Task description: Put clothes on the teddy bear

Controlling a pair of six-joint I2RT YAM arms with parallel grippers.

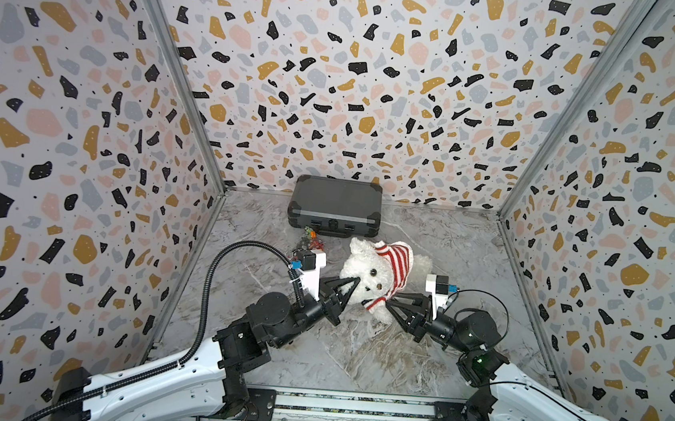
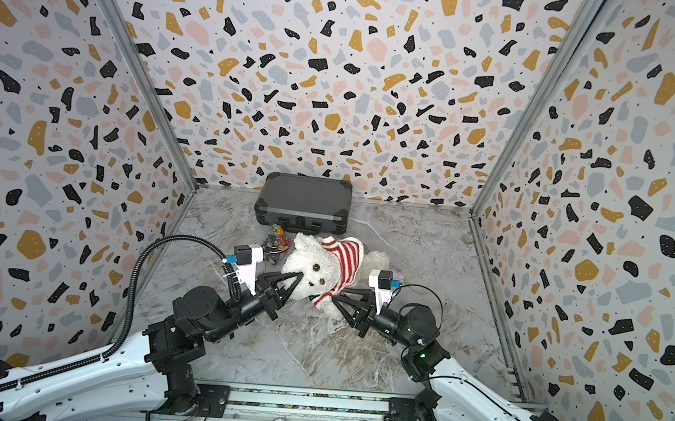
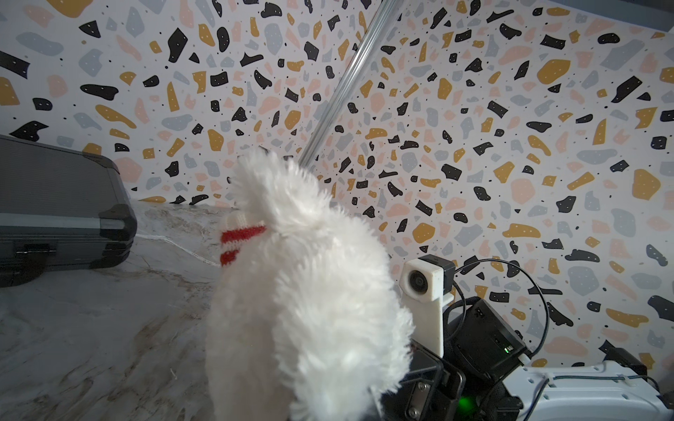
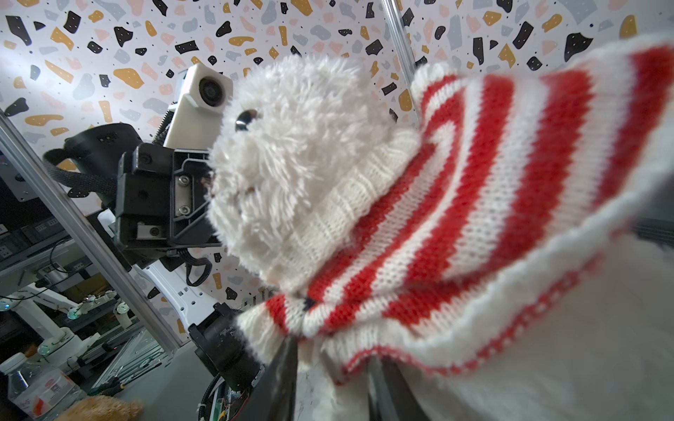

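I'm looking down on the marbled surface (image 1: 314,355), with a dark case (image 1: 335,211) sitting at its far edge. The teddy bear (image 1: 365,274) is held up above mid-surface, just near of the case and between both arms. The striped sweater (image 1: 400,263) is bunching around its neck and back. The left tool (image 1: 353,281) is pinching shut on fur at the bear's head. The right tool (image 1: 388,304) is standing partly apart around the sweater's hem, and I can't tell whether it's gripping.
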